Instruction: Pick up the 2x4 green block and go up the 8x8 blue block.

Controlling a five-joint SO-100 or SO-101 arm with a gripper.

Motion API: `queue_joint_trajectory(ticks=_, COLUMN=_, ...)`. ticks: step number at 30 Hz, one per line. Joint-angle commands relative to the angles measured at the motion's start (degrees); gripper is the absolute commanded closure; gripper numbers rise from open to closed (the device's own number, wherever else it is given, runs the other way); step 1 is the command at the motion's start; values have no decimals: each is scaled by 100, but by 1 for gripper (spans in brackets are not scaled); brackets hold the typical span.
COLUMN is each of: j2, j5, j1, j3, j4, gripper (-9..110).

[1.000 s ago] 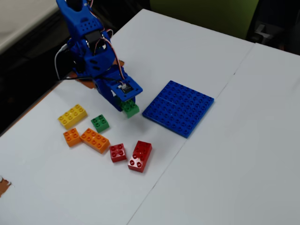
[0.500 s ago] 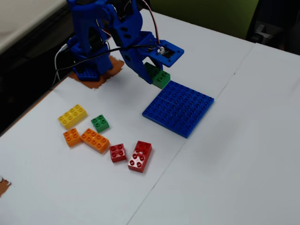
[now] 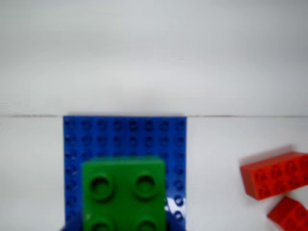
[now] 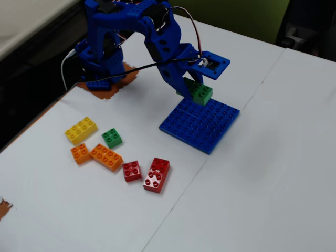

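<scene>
My gripper (image 4: 195, 90) pinches the oblong green plastic 2x4 studded brick (image 4: 199, 93), holding it in the air just above the far-left edge of the large flat square blue studded plate (image 4: 202, 123), as the fixed view shows it. In the wrist view the green brick (image 3: 123, 190) fills the lower middle with four of its studs showing, and the blue plate (image 3: 120, 137) lies directly beneath and beyond it; I cannot tell whether brick and plate touch.

Around the plate on the white table (image 4: 262, 173), all well apart from my load: a yellow oblong studded brick (image 4: 81, 129), a small square green brick (image 4: 112, 137), a small orange square brick (image 4: 80, 153) touching a longer orange brick (image 4: 106, 157), a small red square brick (image 4: 132, 170) and just beside it an oblong red brick (image 4: 156, 175). The wrist view catches the two red ones at its right edge, the long one (image 3: 273, 174) and the small one (image 3: 288, 214). None of them lies between the gripper and the plate. A thin seam (image 4: 252, 100) crosses the table past the plate's far corner. My arm's base sits on a brown patch (image 4: 113, 86) at the table's left edge.

No readable writing or brand shows on anything
</scene>
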Motion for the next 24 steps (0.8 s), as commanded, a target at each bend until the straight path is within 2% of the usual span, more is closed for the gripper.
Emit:
queue_joint_trajectory(ticks=1, j2=-70, j5=53, j1=-105, j3=-633, j4=-105, gripper=101)
queue_joint_trajectory(ticks=24, j2=123, j5=0, j1=-70, j3=-527, j4=123, gripper=101)
